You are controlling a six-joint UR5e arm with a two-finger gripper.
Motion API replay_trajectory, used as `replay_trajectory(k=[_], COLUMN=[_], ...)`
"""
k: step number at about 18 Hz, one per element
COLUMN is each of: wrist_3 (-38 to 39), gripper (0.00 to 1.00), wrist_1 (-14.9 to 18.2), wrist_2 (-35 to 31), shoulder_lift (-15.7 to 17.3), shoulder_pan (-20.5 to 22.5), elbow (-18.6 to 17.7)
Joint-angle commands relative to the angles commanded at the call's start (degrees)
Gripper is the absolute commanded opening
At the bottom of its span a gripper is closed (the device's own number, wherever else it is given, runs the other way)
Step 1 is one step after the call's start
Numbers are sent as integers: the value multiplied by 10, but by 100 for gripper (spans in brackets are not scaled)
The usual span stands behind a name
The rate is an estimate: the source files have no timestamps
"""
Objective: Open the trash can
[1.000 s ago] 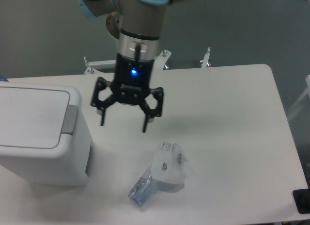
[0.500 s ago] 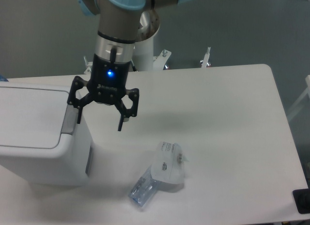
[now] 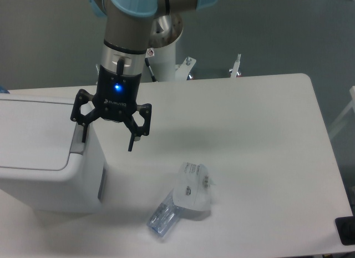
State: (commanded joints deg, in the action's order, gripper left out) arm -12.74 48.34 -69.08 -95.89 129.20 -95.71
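Far left: the trash can (image 3: 39,158), a large white boxy bin with rounded corners, sits at the table's left edge and is cut off by the frame on that side. Flat white lid down and level. Grey push tab (image 3: 79,139) at the lid's right-hand edge, partly covered by a black fingertip.

Just right of that: the gripper (image 3: 107,141), black, two-fingered, pointing downward from a silver-and-grey wrist with a blue light lit on its face. Fingers spread wide, nothing between them. The camera-left finger (image 3: 83,133) sits over the tab area at the bin's right edge; contact with the tab cannot be told from this angle. The other finger (image 3: 132,142) hangs in the air off the bin's right side, above bare tabletop. The arm rises out of the top of the picture, with light blue joint covers showing.

Behind the arm: a white pedestal base (image 3: 165,58) at the far table edge, with metal brackets (image 3: 236,65) to its right.

Centre, nearer the camera: a small clear plastic bag (image 3: 182,201) lying flat on the white table (image 3: 266,152), white-labelled contents at its upper part and bluish contents at its lower left end. It lies well apart from the bin and the gripper.

Far right, bottom corner: a dark object (image 3: 345,230) at the table edge, cut off by the frame.
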Motion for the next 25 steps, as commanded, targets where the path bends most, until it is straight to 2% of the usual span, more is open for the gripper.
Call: replay_trajectory(k=[19,25], wrist_3=[6,5], gripper=[100,100], wrist_1=[3,1], wrist_2=[-1,-1], shoulder_lift=[-4,4], shoulder_pan=[-11,-8], elbow=[-1,15])
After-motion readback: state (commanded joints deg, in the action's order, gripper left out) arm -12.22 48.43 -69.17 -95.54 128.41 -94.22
